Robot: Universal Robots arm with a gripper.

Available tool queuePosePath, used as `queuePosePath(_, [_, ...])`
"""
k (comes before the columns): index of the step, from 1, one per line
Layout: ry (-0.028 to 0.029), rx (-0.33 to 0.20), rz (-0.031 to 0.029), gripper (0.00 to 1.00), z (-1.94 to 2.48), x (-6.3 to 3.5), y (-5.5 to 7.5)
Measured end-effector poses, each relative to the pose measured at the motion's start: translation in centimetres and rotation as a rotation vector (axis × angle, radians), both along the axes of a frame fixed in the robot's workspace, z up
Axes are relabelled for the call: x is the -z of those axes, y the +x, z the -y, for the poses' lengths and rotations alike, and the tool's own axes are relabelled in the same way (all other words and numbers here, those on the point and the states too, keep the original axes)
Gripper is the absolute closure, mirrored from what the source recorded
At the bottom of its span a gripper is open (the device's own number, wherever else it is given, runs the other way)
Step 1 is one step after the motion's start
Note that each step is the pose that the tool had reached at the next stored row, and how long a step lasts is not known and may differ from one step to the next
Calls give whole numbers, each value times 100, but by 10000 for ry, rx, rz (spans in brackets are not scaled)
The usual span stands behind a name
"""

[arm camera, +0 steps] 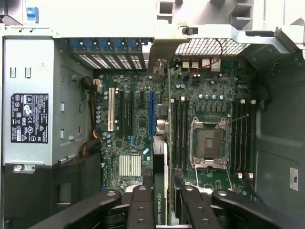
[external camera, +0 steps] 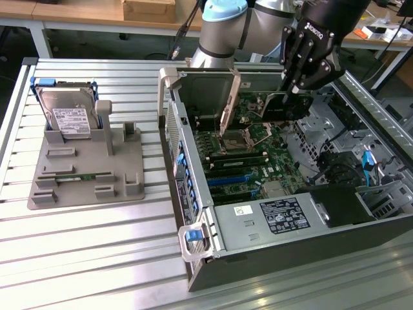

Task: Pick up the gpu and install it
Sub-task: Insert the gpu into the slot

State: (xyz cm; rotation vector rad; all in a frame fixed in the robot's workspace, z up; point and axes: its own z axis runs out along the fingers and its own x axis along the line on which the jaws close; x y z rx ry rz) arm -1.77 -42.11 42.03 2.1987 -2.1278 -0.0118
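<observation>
**Fingers** [arm camera: 141,202]: black, closed on the gpu [arm camera: 159,210], one on each flat face. Half-narrow span, set by the card's thickness.

**Gpu:** slim black card, held edge-on and seen along its length from the wrist view, green lettering on its edge. It hangs over the open computer case [external camera: 193,161], above the motherboard [external camera: 248,139] and close to the CPU socket [arm camera: 208,143]. It is not seated in any slot. Whether its lower edge touches the board cannot be told.

**Arm** [external camera: 226,26]: grey with a light blue joint cap, reaching into the case from behind it.

**Inside the case:**
- green motherboard with a blue expansion slot [arm camera: 152,114] and a white one [arm camera: 111,109]
- rows of memory slots on both sides of the socket
- grey power supply [external camera: 271,219] with a black label, at the case's near end

**Outside the case, toward the exterior view's left:**
- grey holder tray [external camera: 90,168], just beside the case
- silver hard drive [external camera: 68,113], upright in the tray's far corner
- thin green memory stick [external camera: 74,175], lying in a tray groove

**Worktop** [external camera: 97,245]: ribbed aluminium, carrying both the case and the tray.
</observation>
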Motion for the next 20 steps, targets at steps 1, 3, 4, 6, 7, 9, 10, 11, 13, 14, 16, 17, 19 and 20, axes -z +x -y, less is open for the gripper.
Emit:
queuePosePath(1, [0, -112, 0, 74, 0, 1, 0])
queuePosePath(3, [0, -332, 0, 74, 0, 2, 0])
queuePosePath(4, [-1, -363, 0, 74, 0, 1, 1])
queuePosePath(6, [35, -365, 1, 74, 0, 2, 1])
queuePosePath(7, [315, -365, 6, 74, 3, 2, 1])
queuePosePath(9, [1076, -365, 20, 74, 24, 2, 1])
queuePosePath(10, [1240, -365, 22, 74, 32, 2, 1])
queuePosePath(11, [1241, -363, 23, 74, 32, 2, 0])
queuePosePath(13, [1242, -365, 23, 74, 32, 2, 1])
queuePosePath(14, [1241, -364, 22, 74, 32, 3, 1])
queuePosePath(16, [1242, -364, 22, 74, 32, 16, 1])
queuePosePath(17, [1241, -364, 23, 74, 32, 21, 1])
queuePosePath(19, [1242, -365, 23, 74, 32, 30, 1])
queuePosePath(20, [1241, -364, 22, 74, 32, 35, 1])
